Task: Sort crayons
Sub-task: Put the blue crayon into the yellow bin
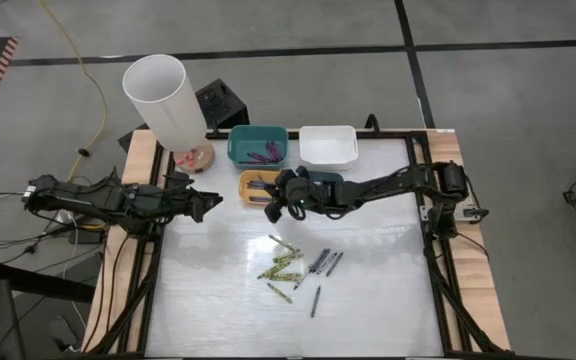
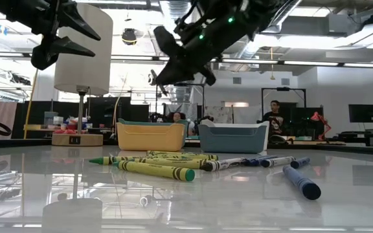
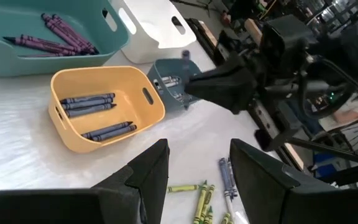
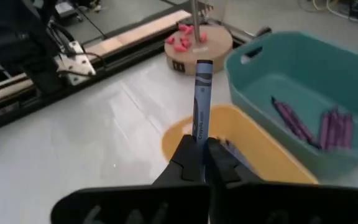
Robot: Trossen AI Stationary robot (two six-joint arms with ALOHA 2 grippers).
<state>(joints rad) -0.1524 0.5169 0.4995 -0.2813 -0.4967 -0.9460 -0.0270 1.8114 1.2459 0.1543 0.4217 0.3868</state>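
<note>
The right claw (image 4: 199,163), pinched tight on a blue crayon (image 4: 201,99), should centre over the yellow bin (image 4: 253,134) before releasing; the left claw (image 3: 199,165) hangs open, empty.

Slate-blue bin (image 1: 330,181) mostly hidden beneath the right arm from above; contents only partly readable, cut by the arm in the left wrist view. Loose crayons (image 1: 298,268) too small overhead to count. Blue crayon's (image 4: 201,99) lower end buried between closed fingers. Lamp shade (image 2: 83,48) cropped at top edge.
</note>
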